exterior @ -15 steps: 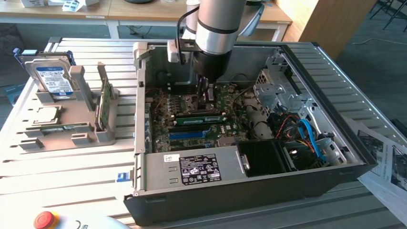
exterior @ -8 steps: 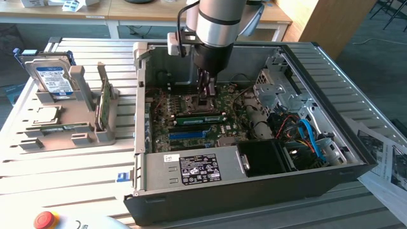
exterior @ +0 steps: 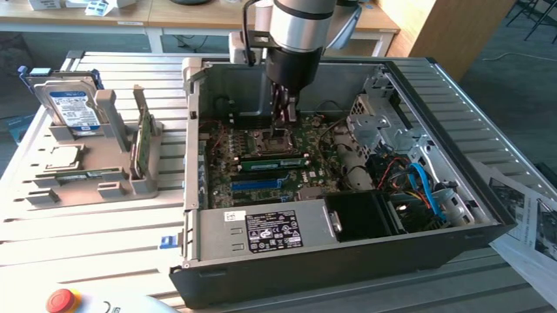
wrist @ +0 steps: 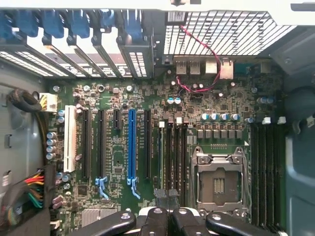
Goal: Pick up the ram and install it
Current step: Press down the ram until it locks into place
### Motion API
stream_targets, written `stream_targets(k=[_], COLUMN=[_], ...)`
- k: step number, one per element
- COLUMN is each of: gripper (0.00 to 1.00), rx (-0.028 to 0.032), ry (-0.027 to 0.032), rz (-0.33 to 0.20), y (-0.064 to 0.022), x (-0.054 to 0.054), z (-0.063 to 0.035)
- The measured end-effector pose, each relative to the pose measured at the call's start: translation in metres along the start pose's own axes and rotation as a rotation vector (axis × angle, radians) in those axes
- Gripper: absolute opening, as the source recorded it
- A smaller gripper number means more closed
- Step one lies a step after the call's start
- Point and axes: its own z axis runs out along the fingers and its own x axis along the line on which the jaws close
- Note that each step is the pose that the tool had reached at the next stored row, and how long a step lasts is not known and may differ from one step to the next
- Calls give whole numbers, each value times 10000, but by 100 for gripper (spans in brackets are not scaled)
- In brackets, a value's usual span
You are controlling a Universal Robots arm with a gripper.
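Note:
A green ram stick (exterior: 274, 163) lies seated in a slot on the motherboard, just in front of the empty processor socket (exterior: 274, 139). In the wrist view the ram (wrist: 160, 157) shows edge-on as a thin strip in the slot beside several empty black slots. My gripper (exterior: 283, 124) hangs straight down inside the open computer case (exterior: 487, 215), over the socket and the slots. Its black fingers (wrist: 155, 219) are shut, with nothing visible between them. The gripper (wrist: 167, 199) stands above the board, apart from the ram.
A grey holder (exterior: 104, 182) at the exterior view's left carries a hard drive (exterior: 74, 107), a silver processor (exterior: 59, 156) and a green board on edge (exterior: 143, 140). Drive cage and cables (exterior: 418, 182) crowd the case's right. A red button (exterior: 61, 298) sits at the front left.

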Motion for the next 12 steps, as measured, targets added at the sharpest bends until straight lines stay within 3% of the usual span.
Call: stream_targets(k=[12], gripper=[10], rx=[0], ry=[1], rz=[0], y=[9], x=[1], z=[-232])
